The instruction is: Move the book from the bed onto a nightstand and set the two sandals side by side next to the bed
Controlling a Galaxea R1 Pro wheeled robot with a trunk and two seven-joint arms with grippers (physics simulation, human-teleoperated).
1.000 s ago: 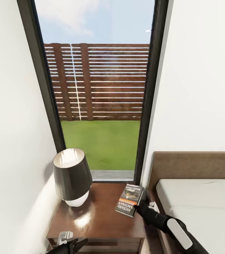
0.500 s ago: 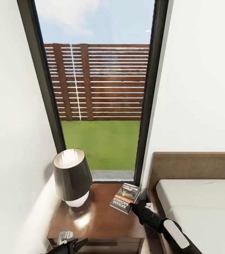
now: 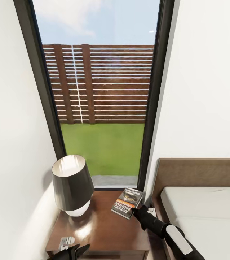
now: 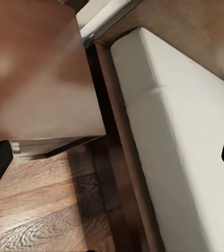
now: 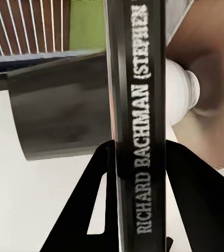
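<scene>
Right gripper [image 3: 139,210] around dark orange-banded book [image 3: 127,203]

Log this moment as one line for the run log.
phase: placing book | right gripper: shut on book, held over nightstand beside lamp | left gripper: idle at nightstand's near edge

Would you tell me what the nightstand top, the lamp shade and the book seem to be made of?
The nightstand looks like dark-brown wood with a glossy finish: grain and a bright reflection show. The lamp shade appears smooth, dark and slightly shiny, perhaps metal or plastic, with a pale inside. The book, held in the right gripper, looks like a printed paper cover.
</scene>
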